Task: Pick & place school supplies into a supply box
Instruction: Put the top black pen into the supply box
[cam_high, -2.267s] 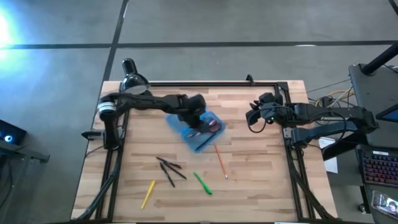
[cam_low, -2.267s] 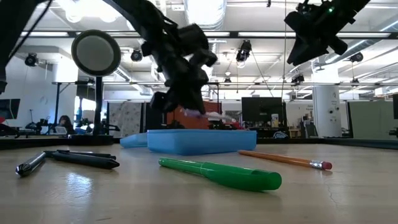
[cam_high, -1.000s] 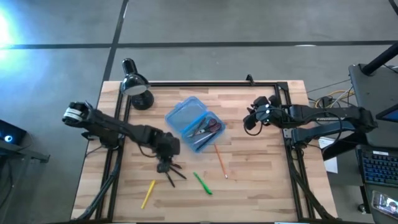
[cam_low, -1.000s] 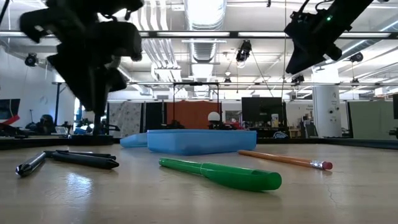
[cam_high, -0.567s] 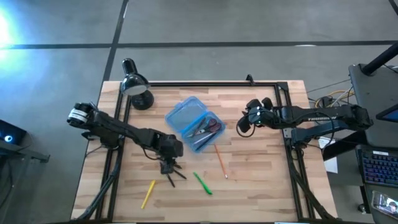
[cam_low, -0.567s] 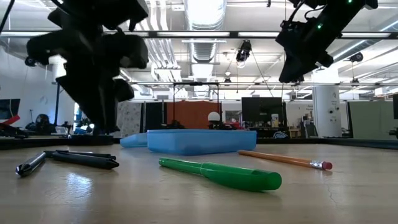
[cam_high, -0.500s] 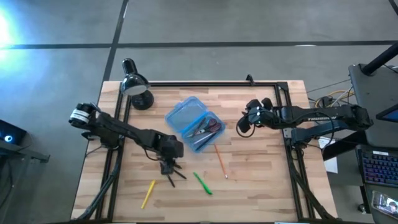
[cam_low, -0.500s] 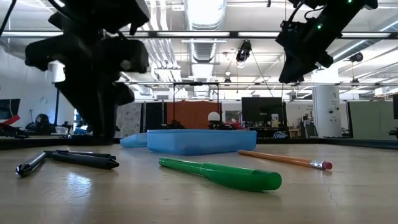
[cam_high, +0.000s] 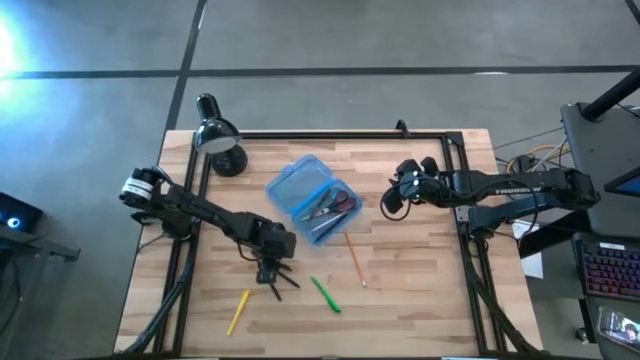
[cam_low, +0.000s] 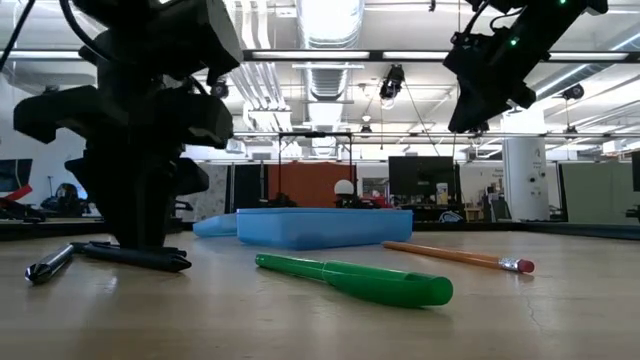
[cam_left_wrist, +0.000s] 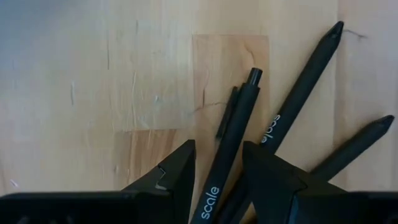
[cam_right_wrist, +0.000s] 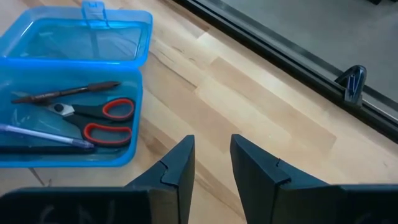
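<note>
Overhead and level views of a wooden counter (cam_high: 420, 290) with two arms at work. The left pincer (cam_high: 268, 270) is lowered onto a cluster of dark pens (cam_high: 278, 283) near the counter's front-left area; its fingers (cam_left_wrist: 177, 174) stand apart on either side of one black pen (cam_left_wrist: 233, 143), which lies flat on the wood between them, not yet clamped. Two more dark pens (cam_left_wrist: 301, 93) lie touching or just beside it, fanned at an angle.

The blue pencil case (cam_high: 312, 199) lies open at the counter's middle, its two halves side by side. One half holds scissors (cam_right_wrist: 102, 121) with red-orange handles, a dark pen and a thin pale pen; the lid half (cam_right_wrist: 81, 37) appears bare.

On the counter between the case and the front edge lie an orange pencil (cam_high: 354, 259), just beside the case's corner, a green pen (cam_high: 325, 295), and, well apart to the left, a yellow pen (cam_high: 238, 311).

The right pincer (cam_high: 392, 204) hangs above the counter to the right of the case, its fingers (cam_right_wrist: 177, 165) parted with nothing between them. A black desk lamp (cam_high: 218, 137) stands at the rear-left corner.
</note>
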